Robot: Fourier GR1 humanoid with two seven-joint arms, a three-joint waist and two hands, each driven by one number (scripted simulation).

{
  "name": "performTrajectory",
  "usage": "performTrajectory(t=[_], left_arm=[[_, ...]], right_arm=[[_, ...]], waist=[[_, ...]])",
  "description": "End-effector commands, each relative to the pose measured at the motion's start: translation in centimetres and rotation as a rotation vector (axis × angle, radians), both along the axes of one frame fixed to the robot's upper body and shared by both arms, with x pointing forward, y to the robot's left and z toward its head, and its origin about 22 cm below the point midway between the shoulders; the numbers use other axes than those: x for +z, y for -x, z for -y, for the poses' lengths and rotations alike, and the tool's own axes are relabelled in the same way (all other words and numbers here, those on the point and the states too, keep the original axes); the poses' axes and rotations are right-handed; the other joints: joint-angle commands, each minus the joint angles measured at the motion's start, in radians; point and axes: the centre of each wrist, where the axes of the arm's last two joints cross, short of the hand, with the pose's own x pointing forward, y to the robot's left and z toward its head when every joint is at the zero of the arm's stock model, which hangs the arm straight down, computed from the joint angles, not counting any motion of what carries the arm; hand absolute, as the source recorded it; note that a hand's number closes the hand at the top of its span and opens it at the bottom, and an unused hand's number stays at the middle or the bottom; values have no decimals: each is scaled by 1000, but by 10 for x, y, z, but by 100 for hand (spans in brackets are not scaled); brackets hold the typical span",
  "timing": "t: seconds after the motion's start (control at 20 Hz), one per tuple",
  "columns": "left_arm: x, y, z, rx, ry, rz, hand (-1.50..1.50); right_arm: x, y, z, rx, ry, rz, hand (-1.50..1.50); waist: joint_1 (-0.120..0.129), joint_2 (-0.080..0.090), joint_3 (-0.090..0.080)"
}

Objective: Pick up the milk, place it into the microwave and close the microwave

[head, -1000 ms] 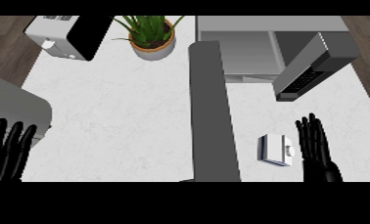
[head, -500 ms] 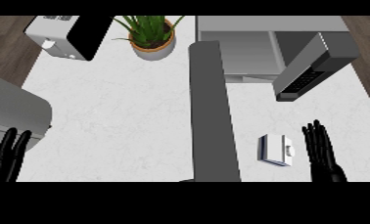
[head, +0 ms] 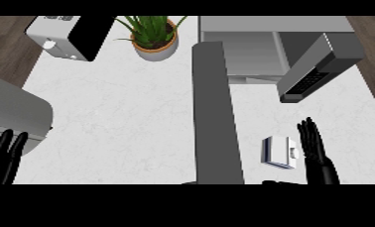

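Note:
A small white milk carton (head: 279, 151) stands on the counter at the lower right. Just right of it is my right hand (head: 317, 152), open, fingers straight and pointing away from me, apart from the carton by a narrow gap. The microwave (head: 245, 50) sits at the top right with its inside showing. Its door (head: 319, 67) swings out on the left, and the keypad is on the right. My left hand (head: 10, 152) rests open at the lower left edge, fingers up.
The microwave door, a tall grey panel (head: 217, 114), runs down the middle of the counter, left of the milk. A potted plant (head: 155, 37) stands at the top centre, a white toaster-like appliance (head: 67, 35) at the top left, a grey rounded object (head: 22, 112) at the left edge.
The left hand has slid down toward the view's lower edge. The right hand has drifted slightly left, toward the carton. The milk has not moved.

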Motion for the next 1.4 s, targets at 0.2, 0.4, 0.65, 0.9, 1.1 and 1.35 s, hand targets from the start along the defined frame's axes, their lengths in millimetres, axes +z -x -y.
performTrajectory(t=[0.2, 0.4, 0.65, 0.9, 1.1, 1.35], left_arm=[[-18, 13, -6, -9, 7, 11, -150], [10, 14, -1, 13, -12, -3, -150], [1, -4, 10, -15, 10, -21, -150], [4, -3, -4, 6, 8, 4, -150], [-13, -4, -8, 14, 17, 2, -150], [4, -1, -9, -25, 8, -25, -150]], right_arm=[[-28, -19, -6, -129, 63, -43, -150], [-33, -12, 40, -175, 121, -81, -150], [-64, -12, 44, -148, 96, -98, -150], [-65, -14, 32, 155, -109, -112, -150], [-58, -24, 46, 294, -191, -53, -150], [-57, -22, 24, 125, -51, 82, 150]], waist=[[5, 0, 0], [3, 0, 0], [4, 2, 1], [8, 3, 2], [6, 2, 1], [-3, 0, 0]])
